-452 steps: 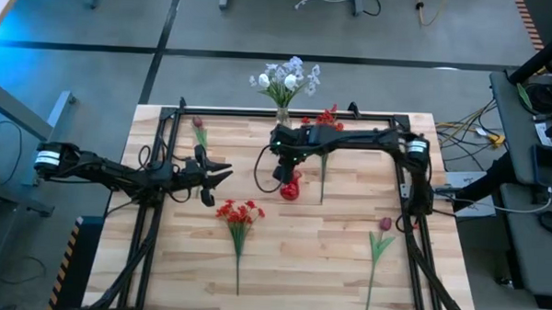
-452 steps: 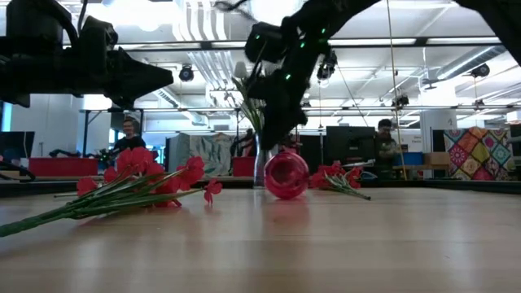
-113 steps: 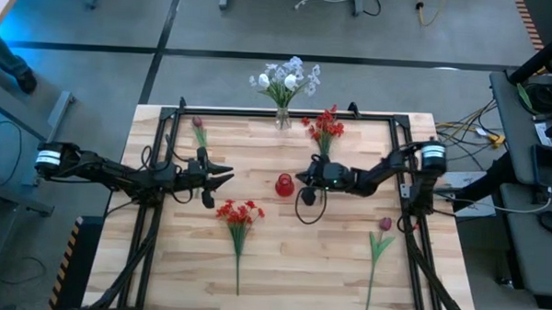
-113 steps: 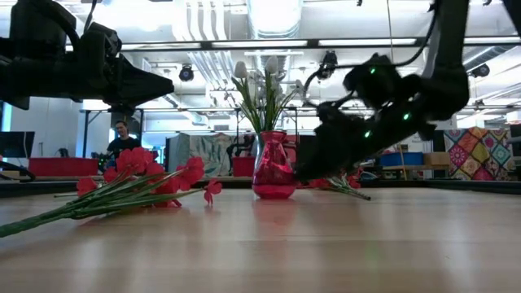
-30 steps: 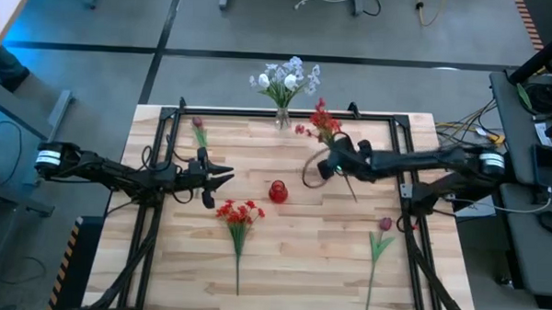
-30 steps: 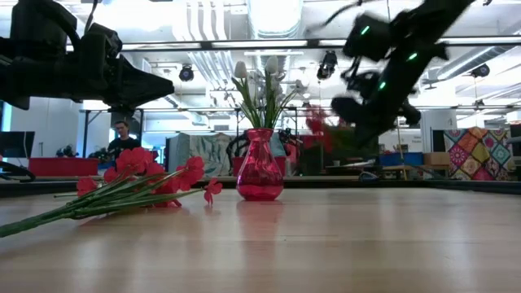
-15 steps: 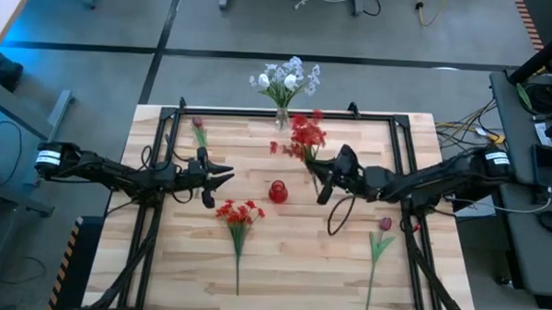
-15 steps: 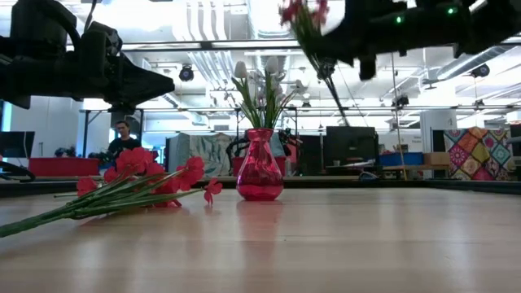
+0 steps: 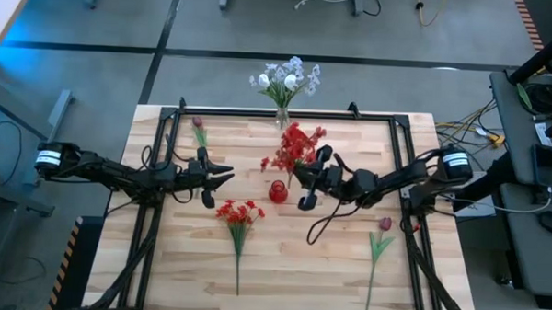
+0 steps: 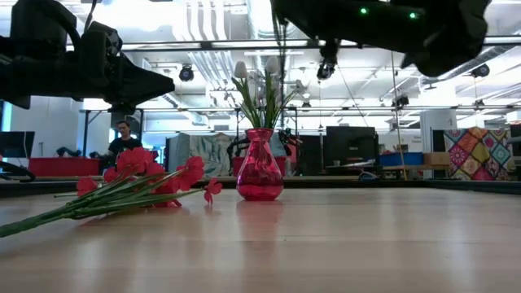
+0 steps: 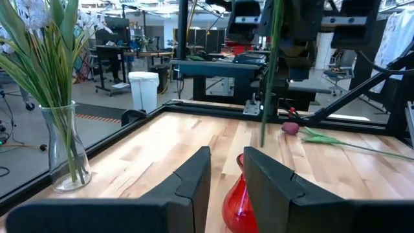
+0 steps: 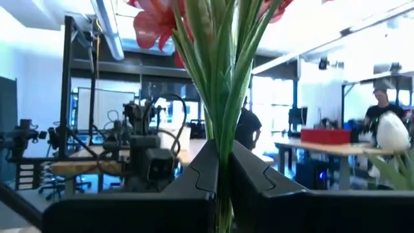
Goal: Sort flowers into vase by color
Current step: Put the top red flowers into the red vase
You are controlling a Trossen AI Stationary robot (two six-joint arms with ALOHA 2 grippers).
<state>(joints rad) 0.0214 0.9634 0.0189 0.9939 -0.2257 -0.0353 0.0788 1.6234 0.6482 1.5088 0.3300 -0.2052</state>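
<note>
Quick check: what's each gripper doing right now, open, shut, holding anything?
Left gripper: open, empty, waiting at the table's left.
Right gripper: shut on the red flower bunch, lifted beside the red vase.

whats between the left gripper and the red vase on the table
Nothing: in the high view, only bare wood separates the left gripper from the red vase. The loose red bunch lies nearer the front edge, off that line.

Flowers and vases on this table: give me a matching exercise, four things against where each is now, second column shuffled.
1. red flower bunch
2. second red bunch
3. white flowers
4. red vase

A. in the clear vase
B. held by the right gripper
C. standing empty mid-table
D. lying flat on the table

Pairs: 1-B, 2-D, 3-A, 4-C
</note>
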